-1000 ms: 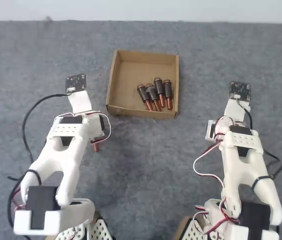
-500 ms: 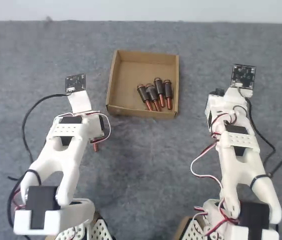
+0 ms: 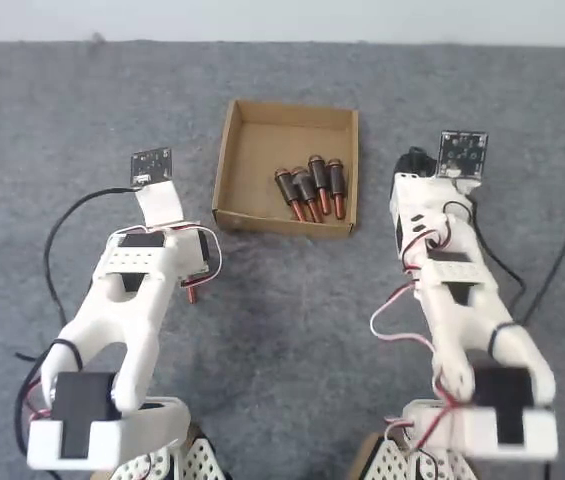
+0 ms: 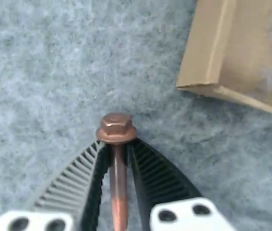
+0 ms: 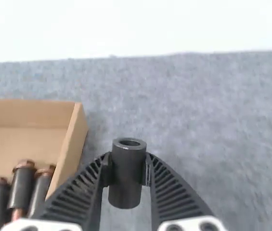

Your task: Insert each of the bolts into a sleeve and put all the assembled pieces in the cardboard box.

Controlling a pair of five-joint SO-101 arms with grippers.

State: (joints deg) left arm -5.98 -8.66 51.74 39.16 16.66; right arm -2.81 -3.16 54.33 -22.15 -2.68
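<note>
A copper-coloured bolt sits clamped by its shank between the almost closed jaws of the left gripper, hexagonal head just past the fingertips. The right gripper, jaws parted only by the part's width, pinches a dark sleeve around its middle, with the open bore showing at the free end. In the high view the bolt pokes out from under the left arm at left of centre, near the lower-left corner of the cardboard box, and the sleeve hangs just right of the box's right wall. Four assembled pieces lie side by side in the right half of the box, which rests on the grey mat at upper centre. Most of the job appears done. One bolt and one sleeve are in hand but well apart and not yet joined. This looks to be the last pair to mate and place in the box.
</note>
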